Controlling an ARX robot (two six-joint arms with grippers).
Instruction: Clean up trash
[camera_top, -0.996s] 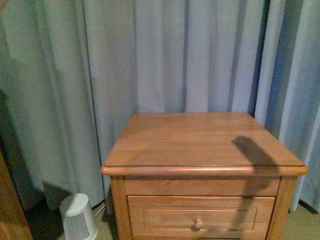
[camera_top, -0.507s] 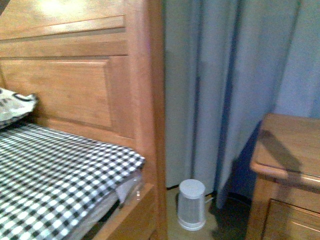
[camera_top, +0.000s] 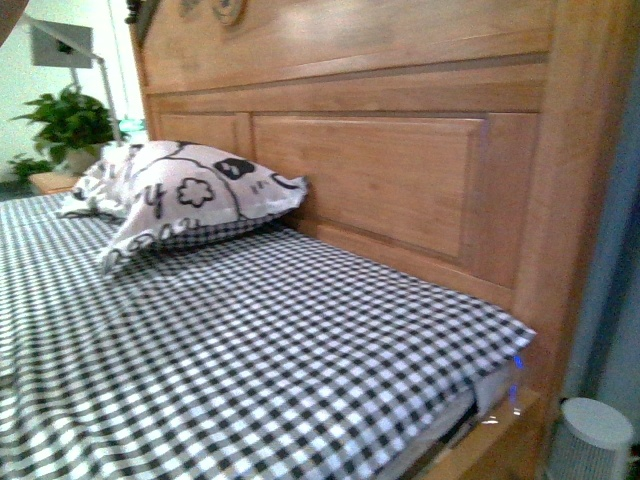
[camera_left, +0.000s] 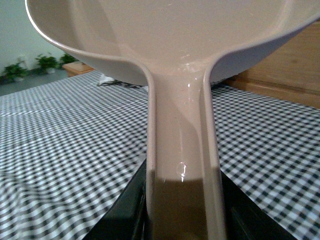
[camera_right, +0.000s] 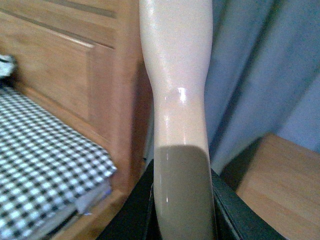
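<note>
Frankly, we see trash in one view; the checked bedsheet (camera_top: 250, 350) shows part of a white tissue beside the dustpan handle, and a pillow (camera_top: 190, 195) at its head edge. Our left gripper (camera_left: 182, 215) clamps the dustpan (camera_left: 180, 50) by its handle. Our right gripper (camera_right: 182, 200) clamps a pale handle (camera_right: 177, 75). We cannot tell which arm is nearer.

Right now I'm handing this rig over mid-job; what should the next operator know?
Left claw: shut on the dustpan handle, pan above the bed.
Right claw: shut on a pale handle; its head is out of view.
Trash: tissue partly in the left wrist view, beside the dustpan handle; the visible bed bears it and a pillow.
Done: both tools in hand.
Left: sweep the tissue up.
</note>
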